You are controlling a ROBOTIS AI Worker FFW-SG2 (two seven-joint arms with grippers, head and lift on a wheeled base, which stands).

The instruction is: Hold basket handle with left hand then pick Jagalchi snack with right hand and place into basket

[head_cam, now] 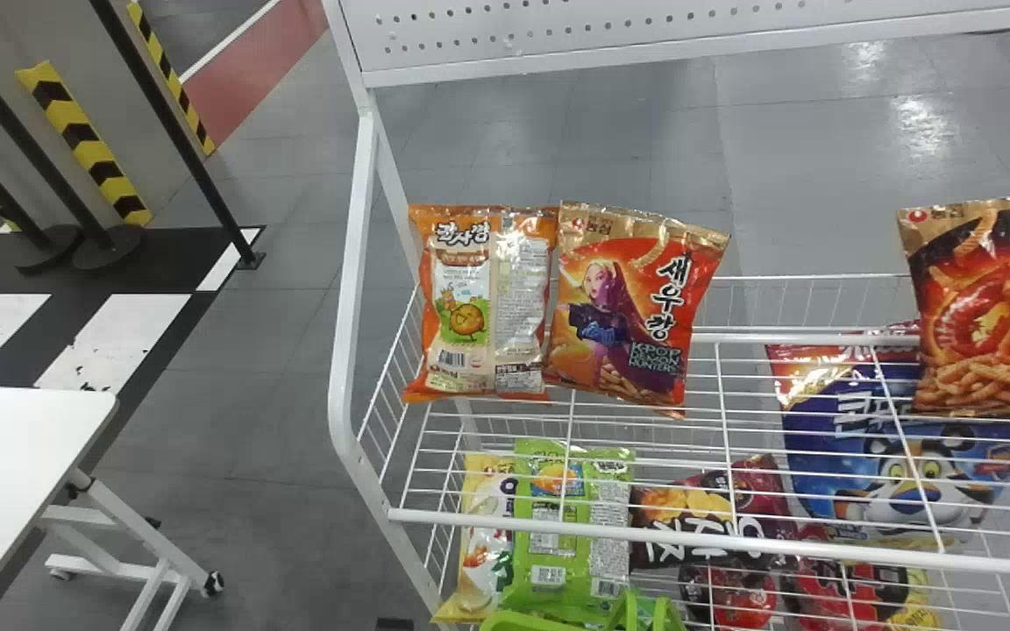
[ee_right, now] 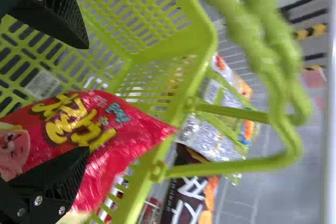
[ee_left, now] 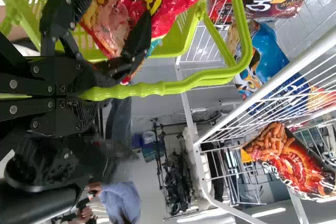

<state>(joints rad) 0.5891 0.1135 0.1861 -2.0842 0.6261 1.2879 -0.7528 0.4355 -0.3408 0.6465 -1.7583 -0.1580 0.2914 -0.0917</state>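
Around me, the floor: grey (head_cam: 295,421), broad and faintly glossy, with black-and-white striping (head_cam: 84,350) on my left and a red band (head_cam: 242,88) farther back.
Rack: a white metal frame (head_cam: 347,307) takes up the middle and right of my head view, a perforated panel (head_cam: 558,35) across its top, wire shelves below.
Table: white-topped (head_cam: 14,473), cut off by the left edge of my head view, on white legs with castors.
Posts: black ones on round bases (head_cam: 106,245) stand at the back left, near yellow-and-black striped guards (head_cam: 84,131).
Basket: light green plastic (ee_right: 210,35), just in front of the rack, its handle (ee_left: 157,88) raised.
Rack bags: up top I see an orange bag (head_cam: 435,350) beside a gold-topped one (head_cam: 593,350), and a red-and-black one (head_cam: 961,342) well off to the right; through the wires, a large blue bag (head_cam: 838,464) and a green one (head_cam: 531,508).
Jagalchi snack: the red bag (ee_right: 131,129) with yellow lettering, lying inside the basket.
Left gripper: mine (ee_left: 86,95) is closed around the basket's handle.
Right gripper: its fingers (ee_right: 88,98) stand wide apart at the Jagalchi snack, gripping nothing; whether one touches it, I can't tell.
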